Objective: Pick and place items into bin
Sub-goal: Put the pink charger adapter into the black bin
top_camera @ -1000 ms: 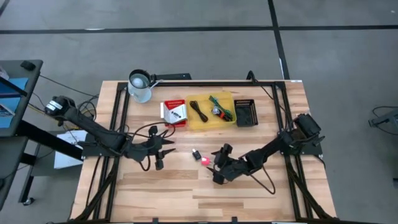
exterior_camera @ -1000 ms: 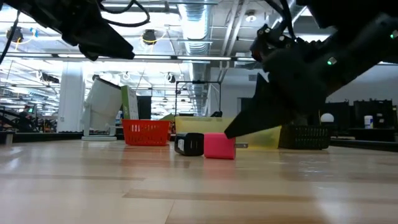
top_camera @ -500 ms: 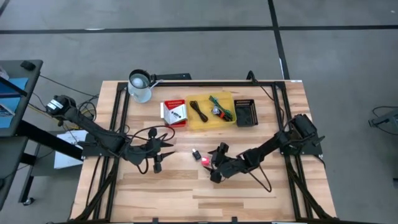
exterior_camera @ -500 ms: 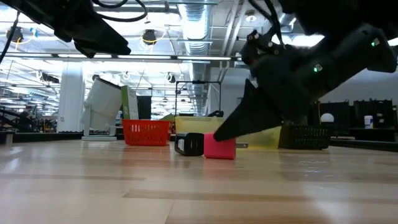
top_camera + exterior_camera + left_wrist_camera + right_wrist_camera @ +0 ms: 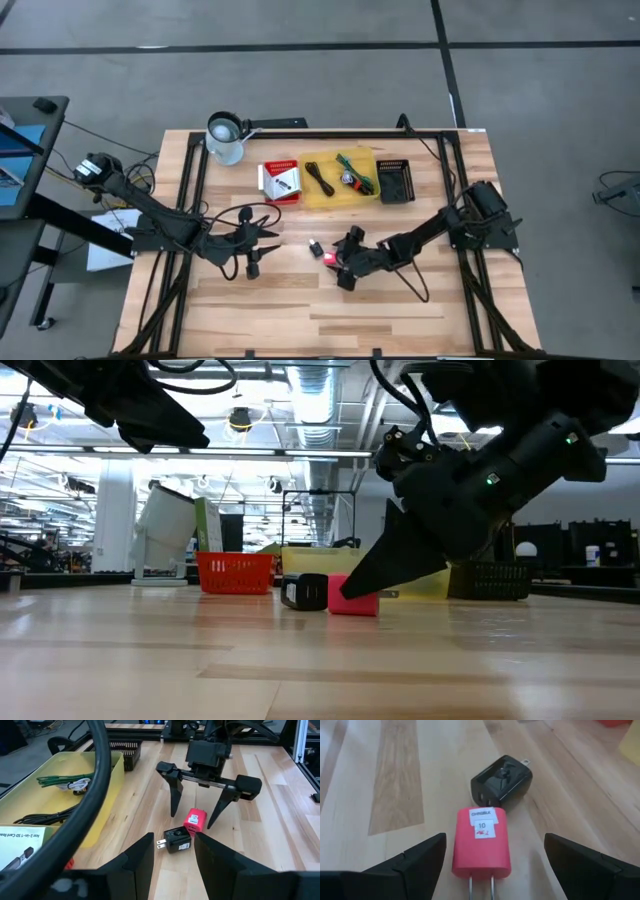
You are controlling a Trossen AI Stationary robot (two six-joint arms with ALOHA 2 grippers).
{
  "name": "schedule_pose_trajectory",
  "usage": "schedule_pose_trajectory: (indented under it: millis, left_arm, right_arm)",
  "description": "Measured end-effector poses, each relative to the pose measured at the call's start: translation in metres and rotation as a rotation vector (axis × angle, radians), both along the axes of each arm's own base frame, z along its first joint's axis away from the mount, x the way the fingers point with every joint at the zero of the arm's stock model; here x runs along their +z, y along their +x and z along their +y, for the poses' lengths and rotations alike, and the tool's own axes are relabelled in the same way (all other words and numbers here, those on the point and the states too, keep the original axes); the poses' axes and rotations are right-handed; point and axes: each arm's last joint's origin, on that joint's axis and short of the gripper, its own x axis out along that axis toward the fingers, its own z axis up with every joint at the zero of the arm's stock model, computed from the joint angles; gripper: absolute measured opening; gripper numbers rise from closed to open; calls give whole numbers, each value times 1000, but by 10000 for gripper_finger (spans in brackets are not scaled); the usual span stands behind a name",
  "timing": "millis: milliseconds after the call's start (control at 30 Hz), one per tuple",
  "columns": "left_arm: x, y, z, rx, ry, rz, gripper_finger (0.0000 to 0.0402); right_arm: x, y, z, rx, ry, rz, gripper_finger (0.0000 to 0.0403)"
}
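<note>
Right gripper [image 5: 196, 815] sat low over the desk [image 5: 300, 310], jaws spread wide and holding nothing, straddling the pink charger [image 5: 481, 841]. In the right wrist view the charger lay flat between the two fingers [image 5: 412, 860], prongs toward the camera, a white label on its top face. Just beyond it, nearly touching, lay the black charger [image 5: 502, 780], turned at an angle.

Judgement: the pink charger looked like a small rigid plastic block, light, smooth-sided, so likely to skid or twist if pinched off-centre. Best hold appeared to be across its two flat long sides at mid-body, clear of the prongs and of the black charger.

Left gripper [image 5: 170, 851] hovered near the chargers on the opposite side, jaws apart and empty, waiting.

Farther back stood the yellow bin [image 5: 338, 176], already holding black cords [image 5: 318, 178] and a green piece [image 5: 355, 168], with a red basket [image 5: 280, 182] to one side and a black basket [image 5: 395, 180] to the other.
</note>
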Motion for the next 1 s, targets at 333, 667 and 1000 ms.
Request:
schedule_pose_trajectory:
  millis: [333,667,1000]
  left_arm:
    - [0,0,-1,-16,-9,5,132]
    - [0,0,-1,-22,-16,6,132]
    - [0,0,-1,-22,-17,6,132]
  right_arm:
    - [0,2,-6,-19,32,2,331]
    - [0,2,-4,-21,52,1,325]
    - [0,1,-2,-7,72,5,271]
